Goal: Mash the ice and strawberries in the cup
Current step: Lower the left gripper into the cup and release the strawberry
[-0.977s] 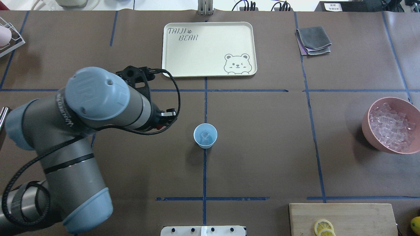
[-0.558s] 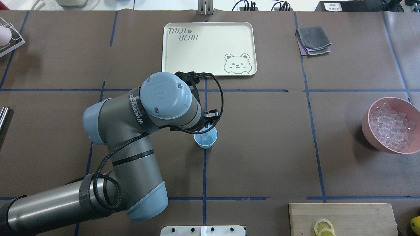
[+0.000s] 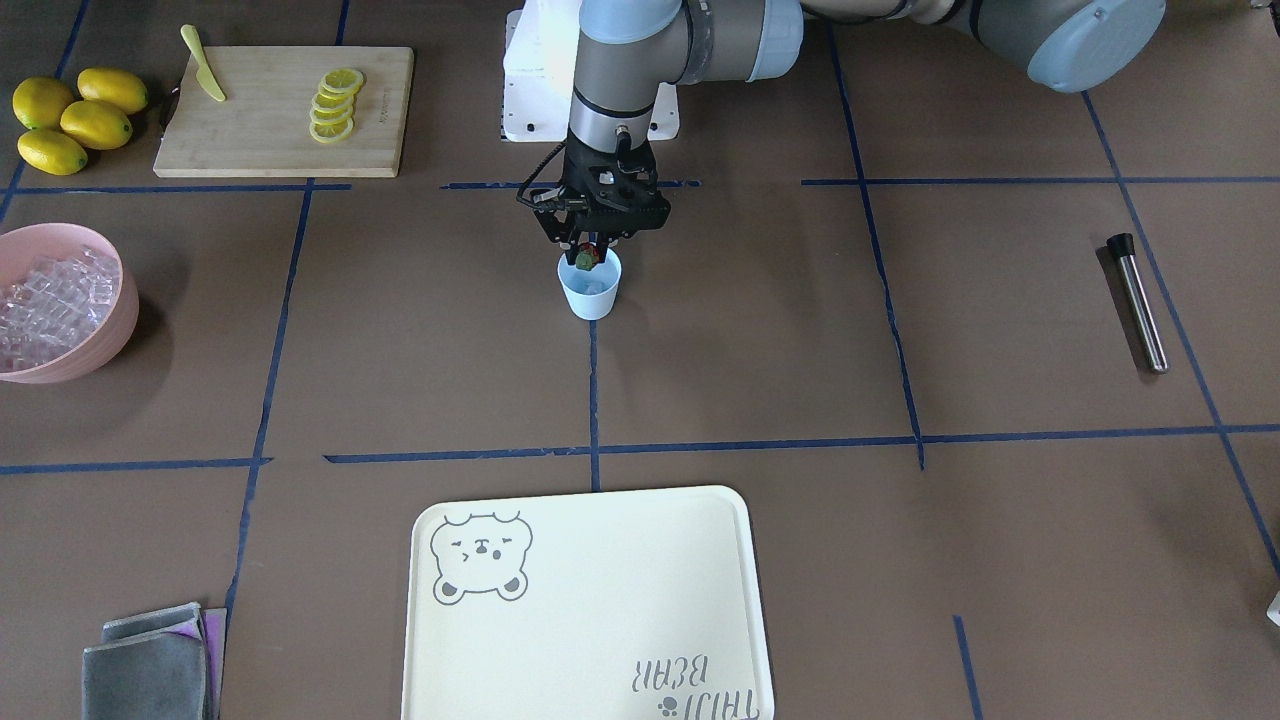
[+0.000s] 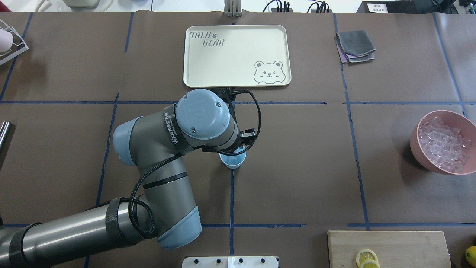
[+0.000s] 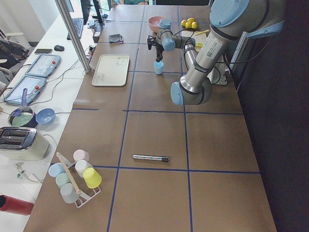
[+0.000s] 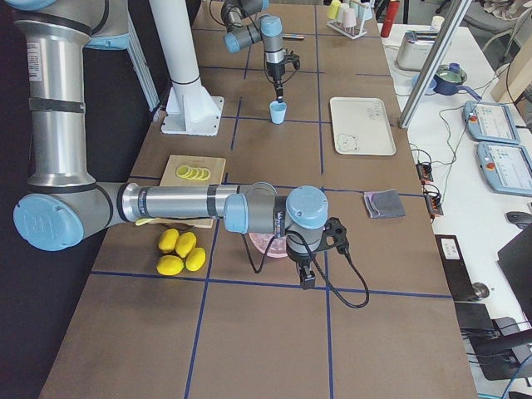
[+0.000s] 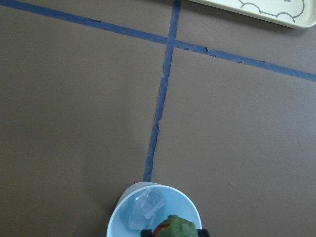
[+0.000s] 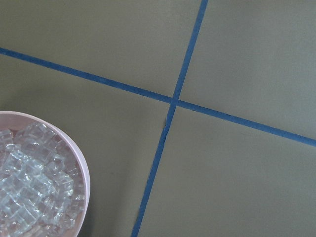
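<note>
You have on the tabletop: tray lettered "TAIJI BEAR"; cup holding ice; left jaws closed on strawberry over its mouth; right jaws, state untellable.

Cup: was partly hidden under the left arm from overhead.
Strawberry: was cut off by the wrist view's lower edge.
Right tool: was too small to tell open from closed.

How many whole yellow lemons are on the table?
4. The lemons huddle in one bunch beside the wooden cutting board, on the robot's right side. None seems hidden.
</note>
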